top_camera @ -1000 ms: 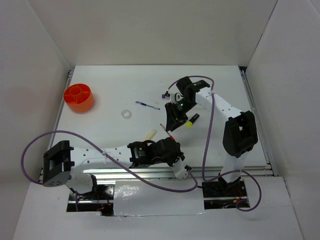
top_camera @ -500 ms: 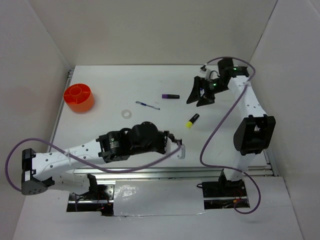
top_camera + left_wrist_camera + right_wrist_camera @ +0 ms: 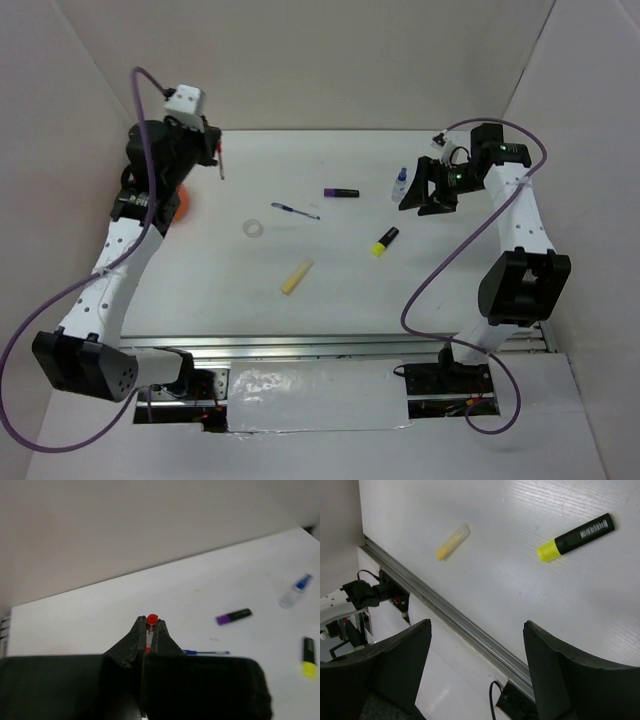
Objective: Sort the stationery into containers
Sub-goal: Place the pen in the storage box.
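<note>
Red pen [image 3: 151,621] is pinched tight in your left gripper [image 3: 149,630] and hangs down, prob so it can drop straight into the orange cup [image 3: 184,206]. The L arm [image 3: 120,250] is stretched up tall at the far left w/ its wrist bent over the cup. It hides most of the cup, so I can't tell if the pen is right over the hole. Your right gripper [image 3: 425,192] is spread wide w/ nothing in it, up at the far right, just beside the tiny bottle [image 3: 400,182]. The purple marker [image 3: 341,192], blue pen [image 3: 295,211], tape ring [image 3: 254,228], highlighter [image 3: 385,241] and yellow stick [image 3: 297,277] lie loose mid table [image 3: 350,310], not sorted yet.
</note>
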`<state>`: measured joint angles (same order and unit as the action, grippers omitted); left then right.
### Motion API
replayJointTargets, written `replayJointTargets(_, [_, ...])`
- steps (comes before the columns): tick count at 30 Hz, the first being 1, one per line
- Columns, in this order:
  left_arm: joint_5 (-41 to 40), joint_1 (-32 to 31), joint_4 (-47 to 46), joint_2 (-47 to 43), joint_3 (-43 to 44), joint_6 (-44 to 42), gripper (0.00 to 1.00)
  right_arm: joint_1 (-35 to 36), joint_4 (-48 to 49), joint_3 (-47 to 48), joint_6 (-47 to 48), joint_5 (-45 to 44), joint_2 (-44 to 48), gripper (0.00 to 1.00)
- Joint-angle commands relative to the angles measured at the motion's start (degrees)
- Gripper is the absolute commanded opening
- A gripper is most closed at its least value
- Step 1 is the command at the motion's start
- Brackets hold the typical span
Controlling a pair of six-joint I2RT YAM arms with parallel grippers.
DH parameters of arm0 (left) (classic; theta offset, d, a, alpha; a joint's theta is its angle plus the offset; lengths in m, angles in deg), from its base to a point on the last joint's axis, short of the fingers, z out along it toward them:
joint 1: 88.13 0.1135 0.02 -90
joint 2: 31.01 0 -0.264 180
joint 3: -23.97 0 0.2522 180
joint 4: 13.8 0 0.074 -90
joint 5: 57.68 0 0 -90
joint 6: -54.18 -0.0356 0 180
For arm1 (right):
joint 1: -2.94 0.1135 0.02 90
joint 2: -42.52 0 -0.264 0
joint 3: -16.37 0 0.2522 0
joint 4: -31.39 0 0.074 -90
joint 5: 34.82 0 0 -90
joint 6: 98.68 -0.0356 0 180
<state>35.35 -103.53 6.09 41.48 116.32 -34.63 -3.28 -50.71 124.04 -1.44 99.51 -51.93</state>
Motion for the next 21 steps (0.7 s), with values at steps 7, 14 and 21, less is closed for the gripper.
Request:
replayJointTargets(7, [17.0, 30.7, -22.2, 4.8, -4.0, 8.7, 0.0, 0.8, 1.8, -1.5, 1.2, 1.0, -1.5, 0.79])
replayJointTargets(14, [24.7, 39.7, -27.7, 14.1, -1.0, 9.2, 0.0, 2.9, 3.3, -2.2, 0.7, -0.1, -2.8, 0.78])
replayJointTargets(21, [22.6, 40.5, -27.7, 17.9, -2.2, 5.5, 0.0, 3.8, 4.4, -2.5, 0.3, -1.1, -3.4, 0.78])
